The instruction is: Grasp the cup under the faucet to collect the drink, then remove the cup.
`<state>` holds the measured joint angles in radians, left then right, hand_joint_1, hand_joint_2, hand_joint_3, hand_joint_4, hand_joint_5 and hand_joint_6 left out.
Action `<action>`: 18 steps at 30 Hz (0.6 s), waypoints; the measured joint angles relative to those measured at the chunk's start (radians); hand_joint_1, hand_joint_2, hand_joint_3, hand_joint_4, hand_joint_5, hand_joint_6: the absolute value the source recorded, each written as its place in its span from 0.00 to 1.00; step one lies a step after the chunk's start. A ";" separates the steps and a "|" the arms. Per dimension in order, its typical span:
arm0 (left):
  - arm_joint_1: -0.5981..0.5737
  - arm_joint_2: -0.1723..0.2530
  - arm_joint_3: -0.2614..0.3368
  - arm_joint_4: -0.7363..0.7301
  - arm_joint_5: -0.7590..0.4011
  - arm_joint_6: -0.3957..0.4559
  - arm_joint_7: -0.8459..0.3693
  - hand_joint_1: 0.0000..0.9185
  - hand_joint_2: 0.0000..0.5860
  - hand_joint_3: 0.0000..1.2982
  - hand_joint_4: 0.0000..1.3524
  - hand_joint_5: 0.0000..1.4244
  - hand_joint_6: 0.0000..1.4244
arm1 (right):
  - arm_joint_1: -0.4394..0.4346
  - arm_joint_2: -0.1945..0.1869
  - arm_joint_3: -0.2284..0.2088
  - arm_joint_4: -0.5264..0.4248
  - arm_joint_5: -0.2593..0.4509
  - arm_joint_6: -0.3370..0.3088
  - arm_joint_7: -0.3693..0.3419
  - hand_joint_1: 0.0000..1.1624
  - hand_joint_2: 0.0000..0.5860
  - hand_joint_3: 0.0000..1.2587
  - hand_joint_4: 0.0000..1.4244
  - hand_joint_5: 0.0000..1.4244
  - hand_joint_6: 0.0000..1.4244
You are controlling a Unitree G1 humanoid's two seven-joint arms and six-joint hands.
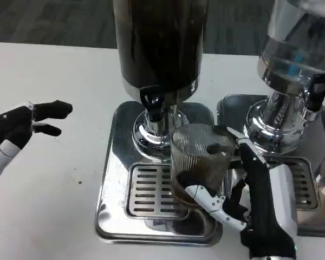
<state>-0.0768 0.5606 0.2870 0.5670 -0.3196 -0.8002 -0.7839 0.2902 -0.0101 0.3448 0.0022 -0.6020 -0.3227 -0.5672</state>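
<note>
We seem to be at a drinks station in an office or lab break area. A white table (pixel 49 206) carries two steel drink dispensers: one (pixel 160 49) filled with dark liquid, and just right of it a clear one (pixel 298 49). Each stands on a polished steel base with a slotted drip tray (pixel 146 189) in front of its tap (pixel 153 103). Behind the dark dispenser, past the table's far edge, we see grey striped carpet (pixel 54 21), the sort laid in workplaces.
</note>
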 measured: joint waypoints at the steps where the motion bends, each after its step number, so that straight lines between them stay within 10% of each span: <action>1: 0.000 0.000 -0.005 0.001 0.012 -0.009 0.000 0.00 0.25 0.28 0.19 0.17 0.29 | 0.003 0.000 -0.002 -0.003 -0.001 -0.002 -0.003 0.58 0.40 0.39 0.47 0.64 0.87; 18: 0.005 0.006 -0.030 0.003 0.097 -0.163 0.032 0.00 0.25 0.21 0.08 0.09 0.24 | 0.097 -0.006 -0.023 -0.074 -0.018 -0.106 -0.023 0.59 0.37 0.40 0.47 0.65 0.88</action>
<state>-0.0719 0.5665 0.2567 0.5700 -0.2224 -0.9635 -0.7518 0.3875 -0.0160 0.3222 -0.0720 -0.6202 -0.4287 -0.5898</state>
